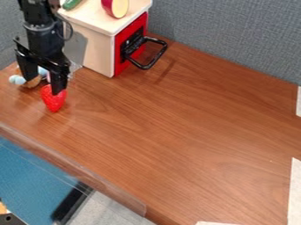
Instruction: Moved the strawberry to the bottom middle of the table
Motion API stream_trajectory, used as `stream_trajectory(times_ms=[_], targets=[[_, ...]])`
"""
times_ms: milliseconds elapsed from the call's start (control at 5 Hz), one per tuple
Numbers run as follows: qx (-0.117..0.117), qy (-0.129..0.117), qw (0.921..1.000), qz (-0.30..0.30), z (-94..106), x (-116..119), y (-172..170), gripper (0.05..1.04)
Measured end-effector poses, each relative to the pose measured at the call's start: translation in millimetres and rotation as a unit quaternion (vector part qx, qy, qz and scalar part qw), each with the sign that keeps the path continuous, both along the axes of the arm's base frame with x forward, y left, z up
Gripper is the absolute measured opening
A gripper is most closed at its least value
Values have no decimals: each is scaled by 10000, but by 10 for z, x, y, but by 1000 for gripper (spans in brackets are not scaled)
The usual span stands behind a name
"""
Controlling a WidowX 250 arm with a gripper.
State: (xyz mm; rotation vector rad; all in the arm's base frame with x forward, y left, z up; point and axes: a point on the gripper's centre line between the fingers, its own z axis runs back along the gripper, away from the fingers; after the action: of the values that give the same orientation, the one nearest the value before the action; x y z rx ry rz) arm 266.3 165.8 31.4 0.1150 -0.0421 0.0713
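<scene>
The worktop (182, 132) is brown wood with streaked grain, its near-left edge running at a slant from the left side down toward the bottom. At its far-left part stands a pale box (97, 48) with a red front and a black handle (154, 55) that juts out over the wood. Left of the box, nearer the camera, the red strawberry (53, 101) lies on the worktop, its narrow end toward the camera. Near it, farther left, is a small brown thing (31, 82) with light-blue pieces (17, 79) beside it, partly hidden. White patches (293, 193) show at the right edge and at the bottom.
</scene>
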Motion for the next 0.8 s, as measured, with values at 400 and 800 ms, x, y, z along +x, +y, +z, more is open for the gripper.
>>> stream_trajectory(times_ms=[400, 800], targets=[[-9, 291, 9994, 160, -281, -16, -21, 1000], [119, 344, 9991, 226, -336, -10, -9, 767]])
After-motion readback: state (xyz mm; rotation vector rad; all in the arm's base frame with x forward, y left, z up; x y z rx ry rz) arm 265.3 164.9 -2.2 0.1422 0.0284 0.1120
